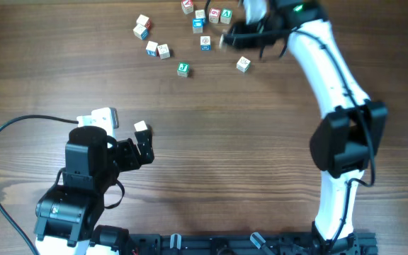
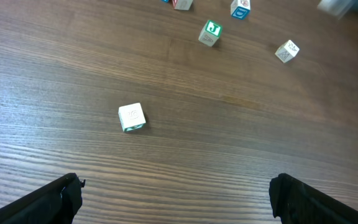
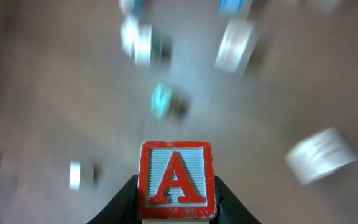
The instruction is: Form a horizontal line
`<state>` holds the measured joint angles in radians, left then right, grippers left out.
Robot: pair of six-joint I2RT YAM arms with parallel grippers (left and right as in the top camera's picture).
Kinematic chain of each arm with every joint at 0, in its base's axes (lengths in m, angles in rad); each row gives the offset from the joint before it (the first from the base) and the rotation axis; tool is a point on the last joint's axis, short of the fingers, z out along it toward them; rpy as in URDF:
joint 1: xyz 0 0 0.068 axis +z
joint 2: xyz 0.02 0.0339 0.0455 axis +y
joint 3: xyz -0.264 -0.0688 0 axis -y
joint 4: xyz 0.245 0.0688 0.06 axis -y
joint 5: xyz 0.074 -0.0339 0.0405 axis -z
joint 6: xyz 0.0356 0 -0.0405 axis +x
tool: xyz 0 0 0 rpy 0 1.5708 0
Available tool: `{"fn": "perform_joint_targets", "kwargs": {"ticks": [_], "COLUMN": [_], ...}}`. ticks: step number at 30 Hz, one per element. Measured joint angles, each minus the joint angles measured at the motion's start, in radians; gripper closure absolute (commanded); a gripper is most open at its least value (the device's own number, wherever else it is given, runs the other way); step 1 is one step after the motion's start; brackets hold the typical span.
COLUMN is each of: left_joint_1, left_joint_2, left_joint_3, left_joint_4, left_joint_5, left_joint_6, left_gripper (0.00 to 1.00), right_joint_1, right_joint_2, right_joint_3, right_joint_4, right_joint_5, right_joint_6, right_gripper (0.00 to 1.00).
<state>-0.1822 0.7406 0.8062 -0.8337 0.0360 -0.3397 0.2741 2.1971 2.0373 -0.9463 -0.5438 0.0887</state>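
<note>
Right gripper (image 3: 176, 210) pinches a red A cube (image 3: 175, 177) beside the scattered cubes at the table's (image 1: 261, 127) 12 o'clock; left gripper (image 2: 176, 202), jaws spread, hangs at 8 o'clock behind 1 white cube (image 2: 131, 117).

The far brown wooden surface (image 1: 261, 149) is crowded with small wooden letter cubes (image 1: 205, 43), one pale wooden cube (image 2: 132, 117) lies before the left pincer (image 2: 176, 186), and the middle is open.

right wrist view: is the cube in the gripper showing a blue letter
No, the cube held in the right gripper shows a red letter A inside a red frame.
</note>
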Motion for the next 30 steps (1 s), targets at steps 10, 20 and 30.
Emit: {"fn": "perform_joint_targets", "kwargs": {"ticks": [10, 20, 30], "left_joint_1": [0.0, 0.0, 0.0], "left_joint_2": [0.0, 0.0, 0.0], "left_joint_3": [0.0, 0.0, 0.0], "left_joint_4": [0.0, 0.0, 0.0], "left_joint_5": [0.0, 0.0, 0.0], "left_joint_6": [0.0, 0.0, 0.0], "left_gripper": [0.0, 0.0, 0.0], "right_joint_1": [0.289, 0.349, 0.395], "right_joint_2": [0.05, 0.05, 0.05], "right_joint_3": [-0.366, -0.367, -0.367], "right_joint_4": [0.119, 0.254, 0.298], "right_joint_5": [-0.054, 0.084, 0.126], "right_joint_6": [0.043, 0.267, 0.367], "right_gripper": [0.91, 0.59, 0.41]}}
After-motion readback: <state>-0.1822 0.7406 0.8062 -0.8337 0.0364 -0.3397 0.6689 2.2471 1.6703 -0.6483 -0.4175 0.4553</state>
